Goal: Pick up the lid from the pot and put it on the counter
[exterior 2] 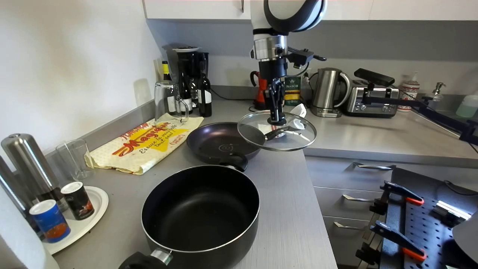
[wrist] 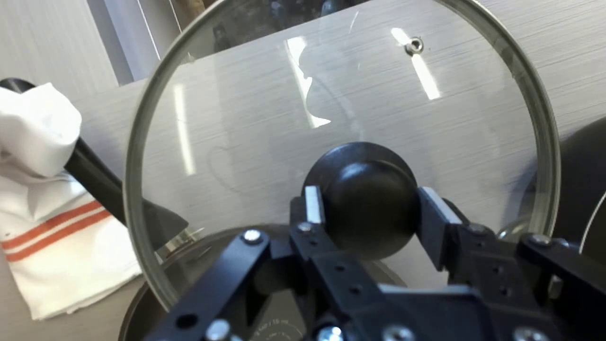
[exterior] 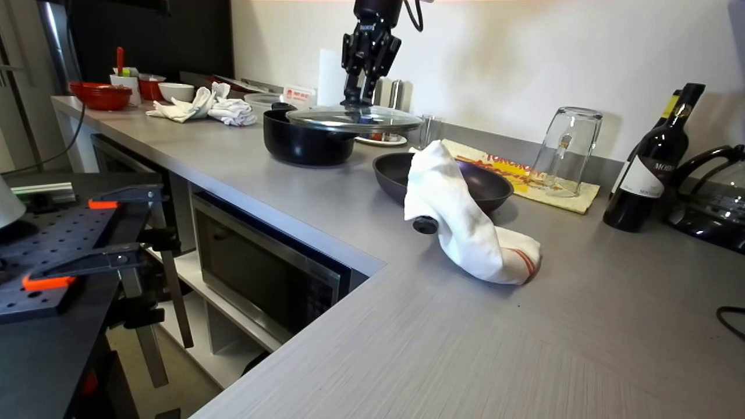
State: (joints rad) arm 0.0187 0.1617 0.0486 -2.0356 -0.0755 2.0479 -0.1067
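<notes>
The lid [exterior: 381, 121] is a round, see-through glass disc with a metal rim. It hangs roughly level in the air, away from the pot, and shows near the frying pan in an exterior view [exterior 2: 298, 139]. My gripper [wrist: 367, 206] is shut on its black knob [wrist: 371, 213], with one finger on each side. The gripper [exterior: 359, 99] points down. The black pot [exterior: 302, 139] stands uncovered on the grey counter [exterior: 524, 349]; its inside looks empty in an exterior view [exterior 2: 201, 209]. In the wrist view, counter surface [wrist: 265, 156] shows through the glass.
A dark frying pan [exterior 2: 213, 144] sits beside the pot, with a white towel [exterior: 460, 221] over its handle. A yellow printed cloth [exterior 2: 142, 145], a glass mug [exterior: 567, 145], wine bottles [exterior: 646, 169], a drinking glass [exterior 2: 76, 158] and a plate with cups [exterior 2: 99, 205] stand along the wall.
</notes>
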